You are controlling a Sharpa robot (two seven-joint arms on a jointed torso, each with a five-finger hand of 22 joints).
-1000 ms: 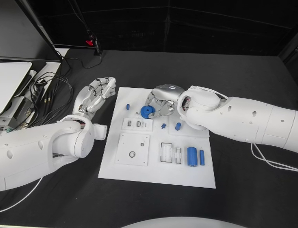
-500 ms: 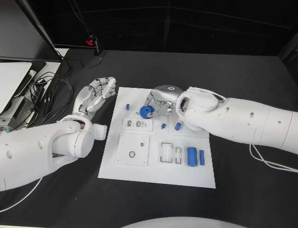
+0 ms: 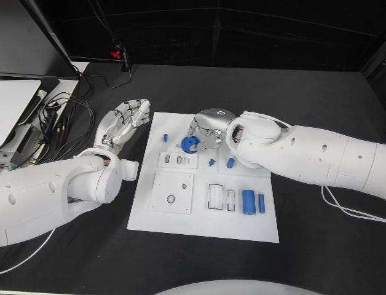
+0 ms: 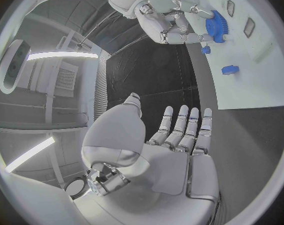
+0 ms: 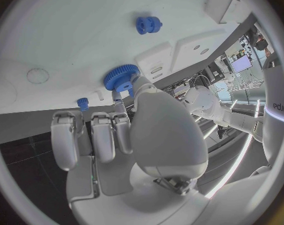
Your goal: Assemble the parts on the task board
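The white task board (image 3: 206, 224) lies mid-table. My right hand (image 3: 209, 128) is over its far edge and pinches a blue gear (image 3: 190, 145) just above the plate; the gear also appears in the right wrist view (image 5: 121, 77) and the left wrist view (image 4: 216, 25). Loose blue parts on the board are a small peg (image 3: 166, 137), two small pieces (image 3: 212, 163) (image 3: 230, 163), and two cylinders (image 3: 248, 201) (image 3: 262, 203) near the right side. My left hand (image 3: 126, 121) hovers beside the board's left far corner, fingers spread and holding nothing (image 4: 176, 135).
White inset blocks with sockets (image 3: 177, 161) (image 3: 172, 193) sit on the board's left half, and slots (image 3: 217, 197) lie beside the cylinders. A white device (image 3: 2, 114) and loose cables (image 3: 64, 120) lie at the table's left edge.
My right arm has edged slightly left with the gear still pinched. The left hand has not moved.
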